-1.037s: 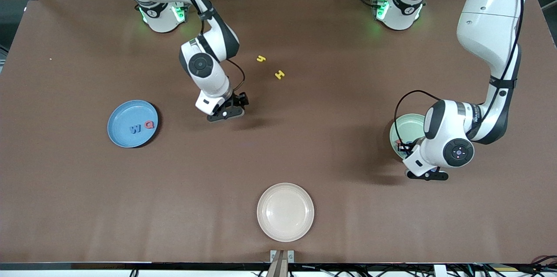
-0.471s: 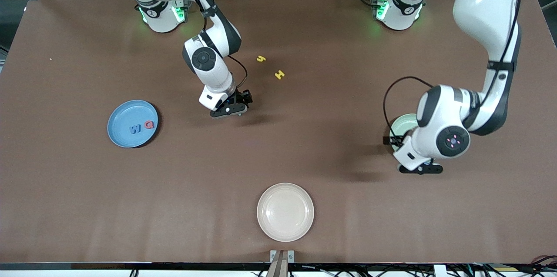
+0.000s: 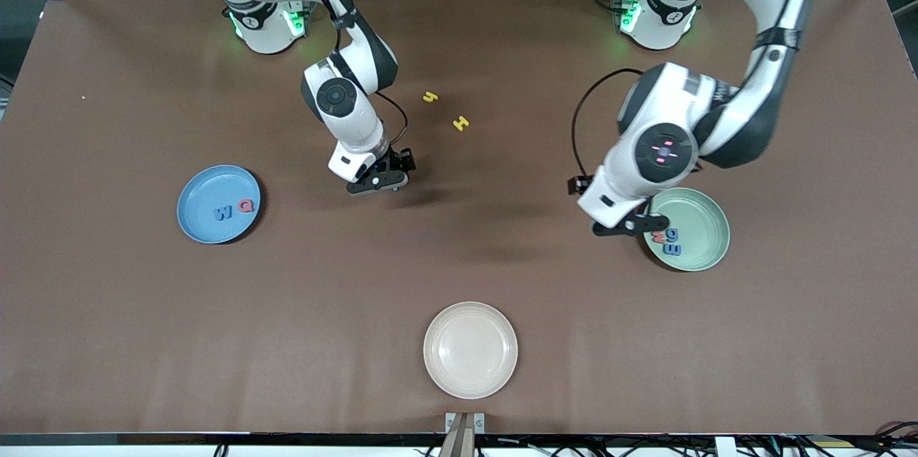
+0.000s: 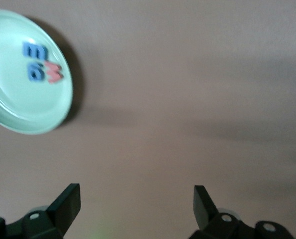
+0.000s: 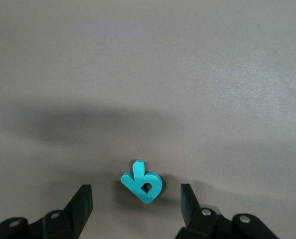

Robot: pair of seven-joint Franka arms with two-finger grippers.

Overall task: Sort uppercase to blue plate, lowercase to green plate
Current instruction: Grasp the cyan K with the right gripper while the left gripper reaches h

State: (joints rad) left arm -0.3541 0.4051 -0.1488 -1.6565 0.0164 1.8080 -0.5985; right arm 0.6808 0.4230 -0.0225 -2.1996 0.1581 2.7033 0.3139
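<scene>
Right gripper (image 5: 136, 206), fingers apart, hangs low over the teal letter (image 5: 142, 181) on the table (image 3: 143, 313). We judge the small foam piece could squirt aside if closed off-centre. Left gripper (image 4: 137, 209), spread and empty, is beside the green plate (image 3: 706, 227).

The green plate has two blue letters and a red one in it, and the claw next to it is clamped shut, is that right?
Not quite. The green plate does hold two blue letters and a red one, but the left gripper beside it is open: the left wrist view shows its fingers spread wide with nothing between them.
</scene>
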